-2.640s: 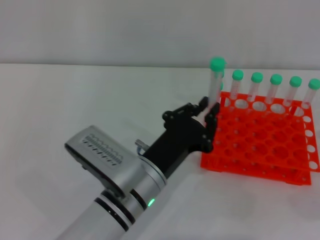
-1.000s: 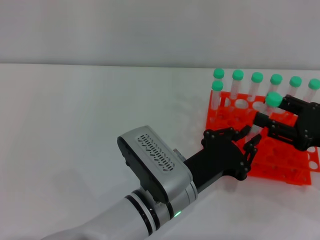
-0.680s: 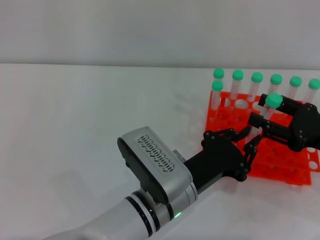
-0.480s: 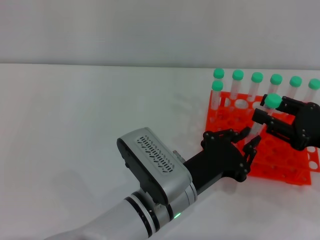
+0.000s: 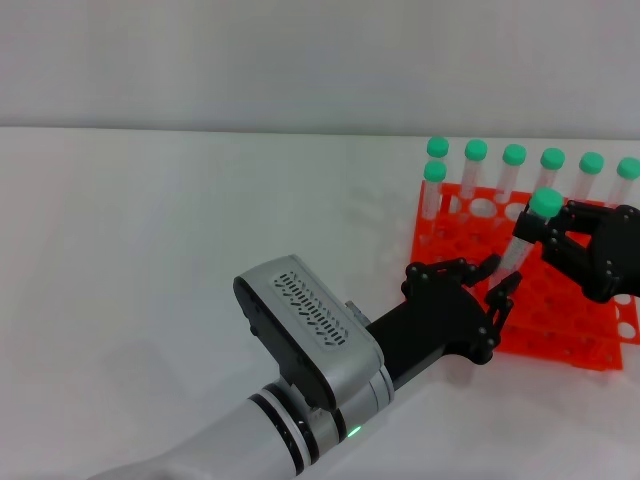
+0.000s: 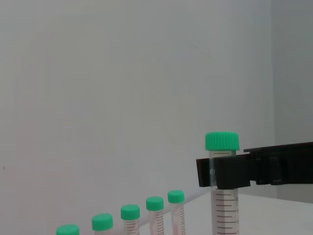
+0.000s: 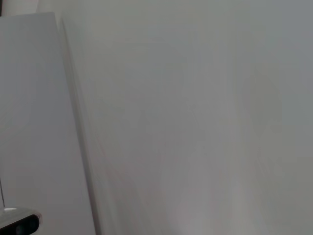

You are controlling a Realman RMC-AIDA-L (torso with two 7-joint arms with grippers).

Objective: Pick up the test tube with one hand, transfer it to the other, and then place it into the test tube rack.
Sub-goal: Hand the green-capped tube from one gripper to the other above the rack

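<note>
My right tool (image 5: 548,232) is clamped under the green cap of the test tube (image 5: 527,237), so my left tool (image 5: 492,282) should open its fingers and back away slowly before I lower it into the test tube rack (image 5: 560,300).

You are looking at a plain white surface (image 5: 180,220) that runs back to a pale wall. Resting directly on it, toward your right side, is the orange-red test tube rack (image 5: 560,330), set slightly askew.
</note>
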